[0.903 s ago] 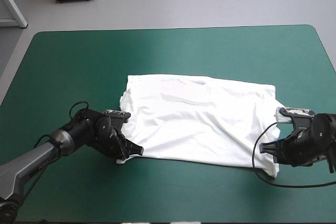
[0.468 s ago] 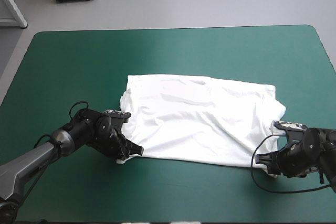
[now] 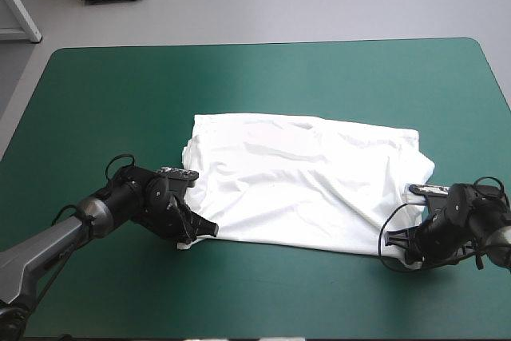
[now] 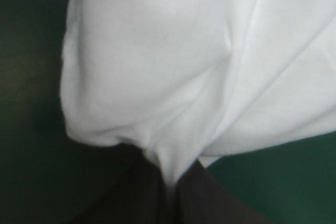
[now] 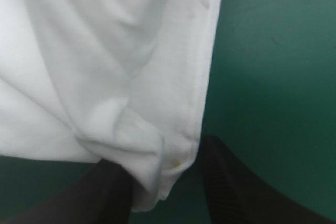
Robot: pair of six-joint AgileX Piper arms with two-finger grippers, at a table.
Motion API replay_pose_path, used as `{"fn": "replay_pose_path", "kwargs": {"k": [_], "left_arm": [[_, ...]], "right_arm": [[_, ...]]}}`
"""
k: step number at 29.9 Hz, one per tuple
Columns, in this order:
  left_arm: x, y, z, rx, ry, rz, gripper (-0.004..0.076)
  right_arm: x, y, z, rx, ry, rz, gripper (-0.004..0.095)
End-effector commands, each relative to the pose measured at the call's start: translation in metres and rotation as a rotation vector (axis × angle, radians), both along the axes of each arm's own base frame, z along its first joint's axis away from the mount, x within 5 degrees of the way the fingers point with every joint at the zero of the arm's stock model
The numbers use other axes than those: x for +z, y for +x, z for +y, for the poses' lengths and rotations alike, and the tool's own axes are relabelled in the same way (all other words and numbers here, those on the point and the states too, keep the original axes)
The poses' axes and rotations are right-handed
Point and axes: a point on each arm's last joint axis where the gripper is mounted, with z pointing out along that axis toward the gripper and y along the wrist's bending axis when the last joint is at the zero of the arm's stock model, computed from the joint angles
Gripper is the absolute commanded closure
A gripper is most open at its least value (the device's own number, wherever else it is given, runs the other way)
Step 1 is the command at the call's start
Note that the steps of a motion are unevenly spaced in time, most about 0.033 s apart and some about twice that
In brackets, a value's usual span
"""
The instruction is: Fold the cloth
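Observation:
The white T-shirt (image 3: 303, 181) lies flat in a wide rectangle on the middle of the teal-green cover. My left gripper (image 3: 198, 229) sits low at the shirt's near-left corner. In the left wrist view its black fingers (image 4: 152, 198) meet in one arch with a pinch of the T-shirt (image 4: 184, 51) between them. My right gripper (image 3: 406, 251) is down at the near-right corner. In the right wrist view the right gripper (image 5: 163, 156) is open. The T-shirt's hemmed corner (image 5: 163, 171) lies in the gap between its fingers (image 5: 236, 187).
The teal-green cover (image 3: 120, 101) shows bare all around the shirt, widest toward the far edge and the left side. A narrower strip of the teal-green cover (image 3: 287, 293) runs between the shirt's near hem and the table's front edge.
My right gripper has moved along the shirt's right edge toward the table's front, down to the near-right corner. The left gripper and the shirt have stayed put.

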Motion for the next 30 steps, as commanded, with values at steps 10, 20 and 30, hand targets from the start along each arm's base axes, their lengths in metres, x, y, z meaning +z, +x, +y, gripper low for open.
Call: {"fn": "replay_pose_path", "kwargs": {"k": [10, 20, 30], "left_arm": [[-0.008, 0.005, -0.004, 0.001, -0.01, -0.034, 0.0746], [0.01, 0.009, -0.007, -0.029, -0.018, -0.043, 0.0746], [0.082, 0.029, -0.017, -0.105, -0.062, -0.177, 0.0746]], "right_arm": [[-0.022, -0.008, 0.0, 0.001, 0.012, 0.118, 0.0925], [0.022, -0.002, 0.001, 0.03, 0.018, 0.013, 0.0925], [0.106, 0.016, 0.001, 0.034, 0.013, -0.247, 0.0925]]}}
